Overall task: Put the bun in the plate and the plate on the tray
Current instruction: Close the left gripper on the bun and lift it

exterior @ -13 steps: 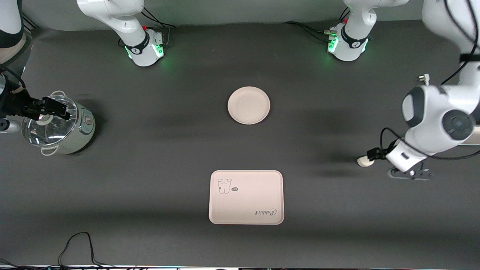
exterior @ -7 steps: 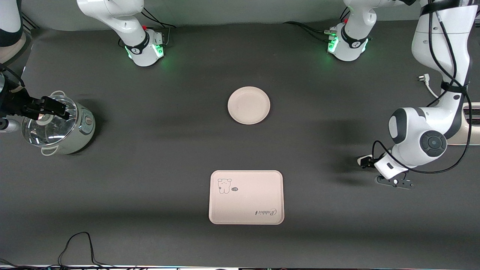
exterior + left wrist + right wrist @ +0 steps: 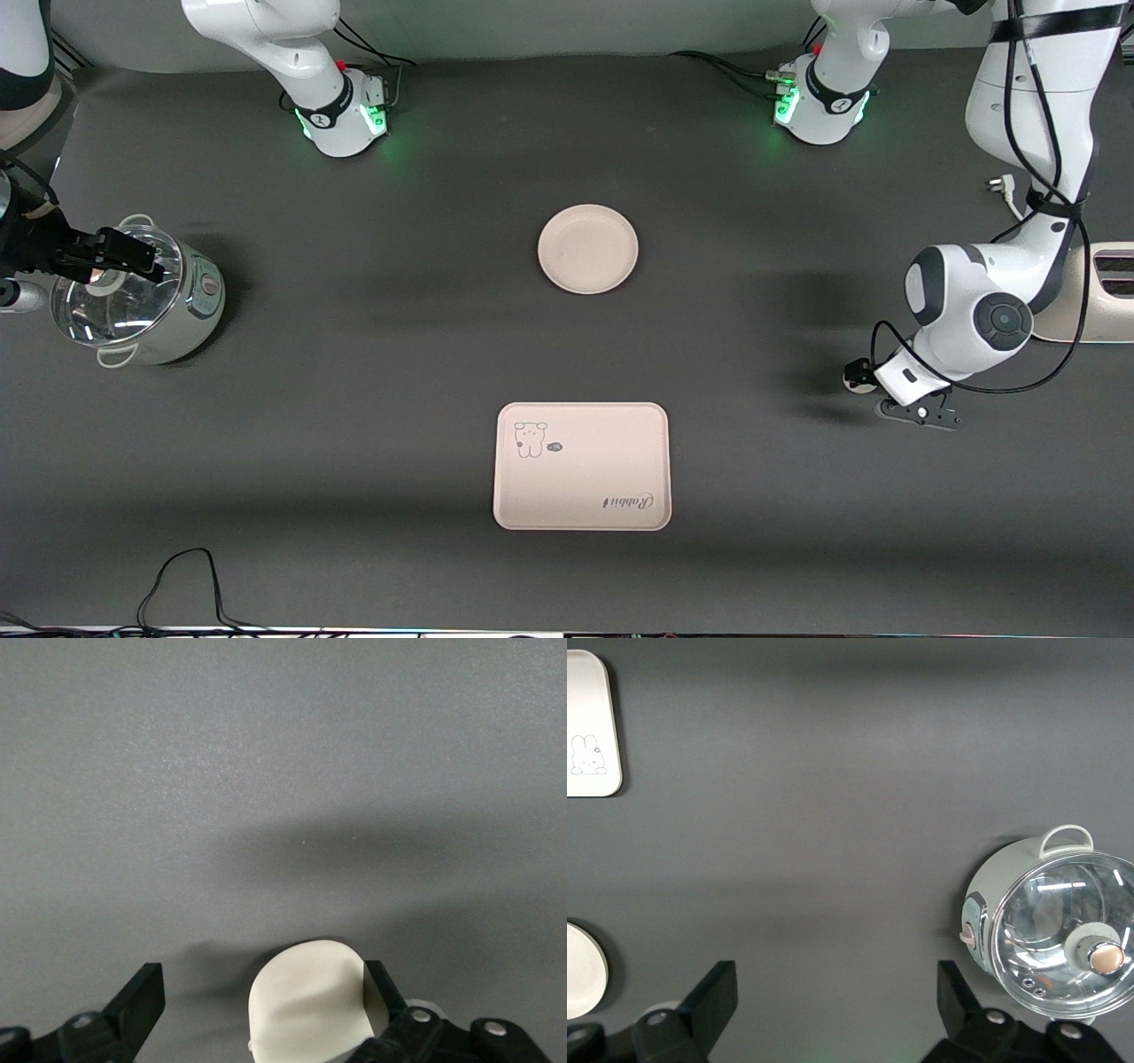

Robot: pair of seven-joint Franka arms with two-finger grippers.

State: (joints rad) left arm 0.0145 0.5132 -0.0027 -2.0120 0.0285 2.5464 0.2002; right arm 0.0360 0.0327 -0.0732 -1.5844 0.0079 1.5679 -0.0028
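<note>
The off-white bun [image 3: 856, 376] lies on the dark table toward the left arm's end. My left gripper [image 3: 865, 381] is low over it and open. In the left wrist view the bun [image 3: 310, 1001] sits between the fingers, against one finger [image 3: 379, 988] and apart from the other; the left gripper [image 3: 261, 988] has not closed on it. The round cream plate [image 3: 587, 248] lies empty mid-table. The cream-pink tray [image 3: 581, 466] with the bear drawing lies nearer the front camera, empty. My right gripper [image 3: 142, 259] waits open over a pot; it shows open and empty in its own view [image 3: 833, 992].
A pale green pot with a glass lid [image 3: 142, 306] stands at the right arm's end, also in the right wrist view [image 3: 1054, 930]. A cream appliance [image 3: 1099, 297] and a loose plug [image 3: 998, 184] lie at the left arm's end. A black cable [image 3: 177, 576] loops at the front edge.
The left arm has swung in toward the bun, and its open fingers now stand on either side of it. The right arm, plate and tray have not moved.
</note>
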